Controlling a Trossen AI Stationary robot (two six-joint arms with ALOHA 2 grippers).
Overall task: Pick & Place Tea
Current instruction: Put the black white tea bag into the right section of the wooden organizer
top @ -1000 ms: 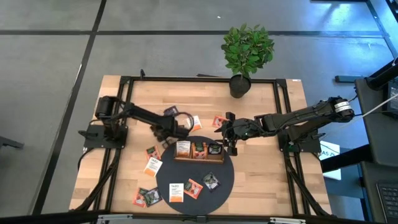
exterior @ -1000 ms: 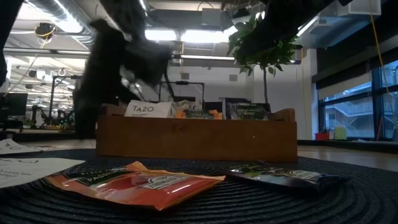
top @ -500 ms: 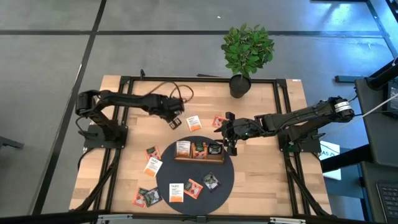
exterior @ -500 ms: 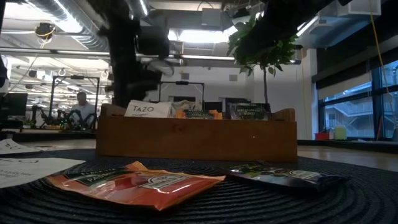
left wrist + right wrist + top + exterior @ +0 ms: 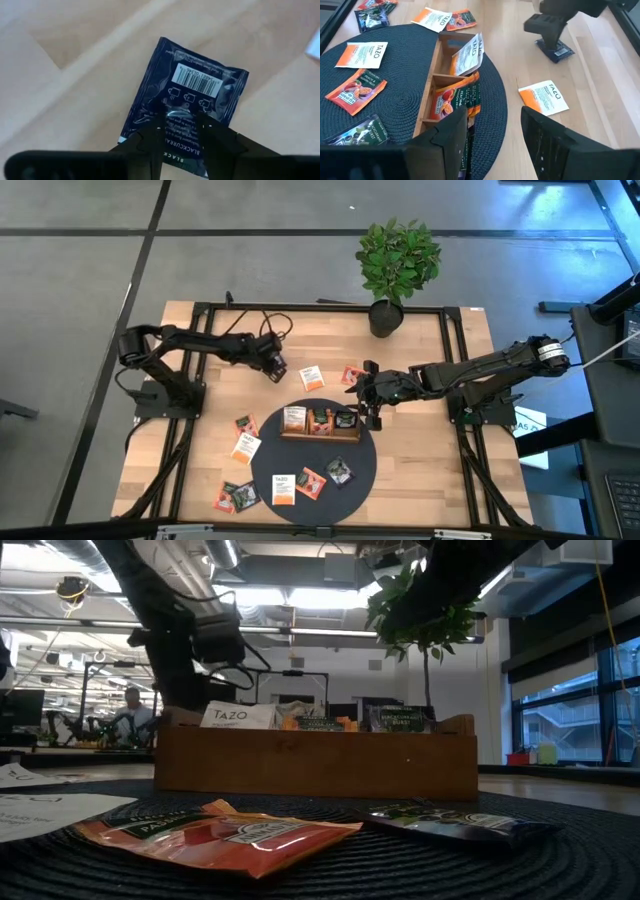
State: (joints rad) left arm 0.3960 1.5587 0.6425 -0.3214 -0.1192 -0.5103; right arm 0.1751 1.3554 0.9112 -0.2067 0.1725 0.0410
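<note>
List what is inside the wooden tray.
The wooden tray holds standing tea sachets: a white one, an orange one and a dark green one. Its nearest compartment to the right gripper holds the dark green one.

Robotics lab or open industrial workspace, judged from the exposed ceiling ducts (image 5: 150,590) and strip lighting (image 5: 300,598) in the low view, with grey floor (image 5: 80,270) marked by dark lines seen from above. Wooden desk (image 5: 420,470) fitted with a black metal frame (image 5: 300,307) carrying two mounted arms; further robot rigs (image 5: 75,725) and a seated person (image 5: 130,710) visible at benches in the background. Large windows (image 5: 560,710) along one side, potted plant (image 5: 397,265) at the desk's far edge.
</note>
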